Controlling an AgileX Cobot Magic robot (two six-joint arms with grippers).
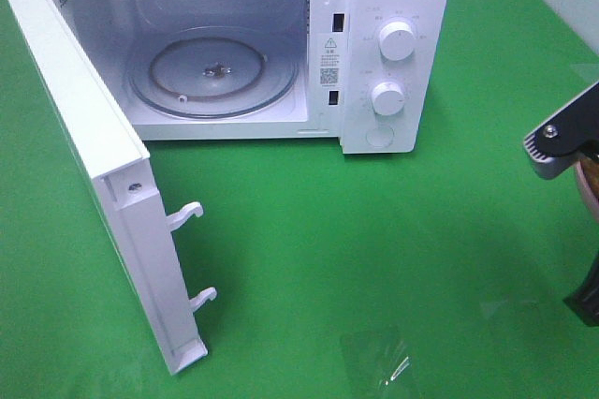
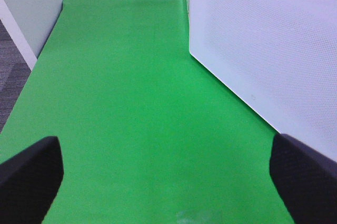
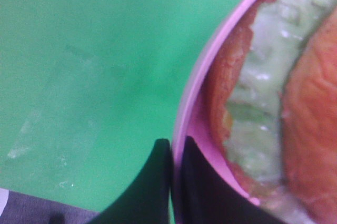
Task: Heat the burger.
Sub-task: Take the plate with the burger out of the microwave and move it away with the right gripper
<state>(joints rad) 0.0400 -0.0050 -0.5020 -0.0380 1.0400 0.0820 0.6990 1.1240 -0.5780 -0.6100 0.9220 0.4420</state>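
- The white microwave (image 1: 281,43) stood at the upper centre of the exterior high frame on the green surface (image 1: 374,258), its door (image 1: 103,184) swung wide toward the lower left
- Inside the open cavity the round glass turntable (image 1: 213,76) lay bare
- Two white knobs (image 1: 397,41) sat one above the other on the control panel at the right of the microwave
- The right gripper (image 3: 176,171) had its black fingers (image 3: 150,182) pressed together on the rim of the pink bowl (image 3: 192,103), one finger outside the rim and one inside
- The burger (image 3: 274,103) lay inside that bowl, just beside the inner finger, with pale green lettuce showing between brown bun and patty; the close view was blurred
- In the exterior high view the right arm (image 1: 562,137) showed only at the right edge, well apart from the microwave, and a sliver of the bowl peeked out below it
- The left gripper (image 2: 168,182) was spread wide with nothing between its fingers, hanging over bare green surface just beside the outer face of the open door (image 2: 274,50)
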